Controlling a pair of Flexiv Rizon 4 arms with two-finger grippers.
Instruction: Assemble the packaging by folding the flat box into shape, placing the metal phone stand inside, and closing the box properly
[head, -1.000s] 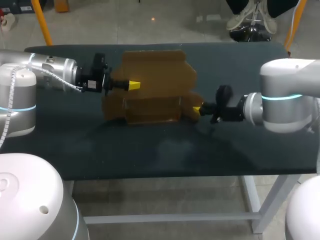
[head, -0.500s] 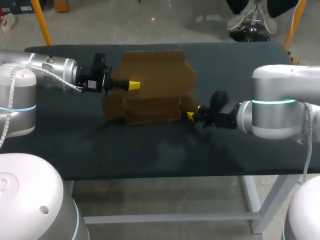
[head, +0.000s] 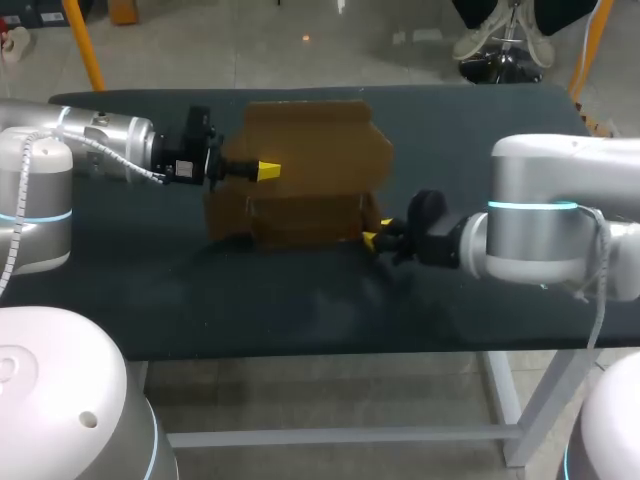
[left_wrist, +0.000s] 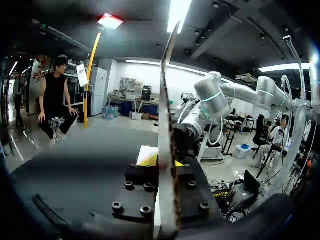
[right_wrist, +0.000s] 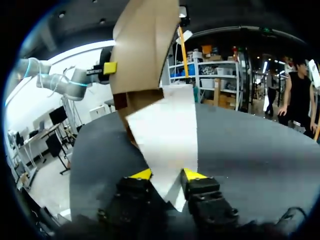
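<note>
**Box half-raised, stand not in sight**

The brown cardboard box (head: 300, 215) sits at the far middle of the table (head: 300, 310). Its low body stands on the near side with short walls up, and a broad panel (head: 310, 140) rises behind it on the far side.

The left gripper (head: 262, 170) comes in from the left and pinches that panel near its left edge. In its own wrist view the card runs edge-on between its fingers. The right gripper (head: 372, 240) is low at the box's near right corner, where a pale flap (right_wrist: 167, 135) runs down into it. It does not have hold of that flap.

By my reading, the work is in the folding stage and not far into it. The body has some shape, but the flap is loose and the panel stands open. The phone stand shows in none of the views (it may simply be out of frame), so loading looks not yet begun, and closing comes after that.

The tabletop is dark and matte, with a soft shadow just near of the box. Each arm reaches in from its own side.
</note>
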